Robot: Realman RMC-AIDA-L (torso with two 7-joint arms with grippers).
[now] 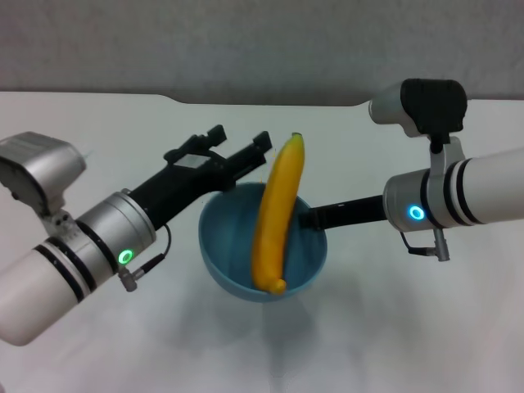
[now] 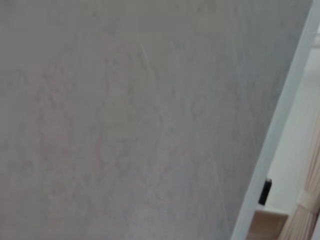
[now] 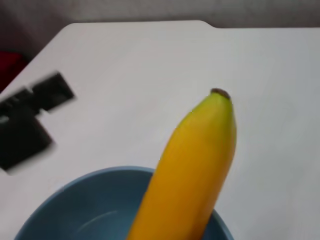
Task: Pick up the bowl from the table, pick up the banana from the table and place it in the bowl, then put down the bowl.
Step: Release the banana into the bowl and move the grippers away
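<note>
The light-blue bowl point(image 1: 233, 246) hangs just above the white table point(image 1: 385, 344), casting a faint shadow under it. My right gripper point(image 1: 315, 217) is shut on the bowl's right rim. The yellow banana point(image 1: 277, 213) lies in the bowl, its lower end on the bottom and its tip sticking up over the far rim. My left gripper point(image 1: 239, 141) is open and empty, just behind the bowl's far-left rim, beside the banana's upper end. The right wrist view shows the banana point(image 3: 195, 165), the bowl point(image 3: 90, 205) and the left gripper point(image 3: 30, 120) beyond it.
The table's far edge has a shallow notch point(image 1: 270, 102) behind the bowl, with a grey wall point(image 1: 246, 41) beyond. The left wrist view shows mostly that grey wall point(image 2: 125, 120), with a few things past its edge at the bottom right. Bare tabletop point(image 3: 125, 65) lies around the bowl.
</note>
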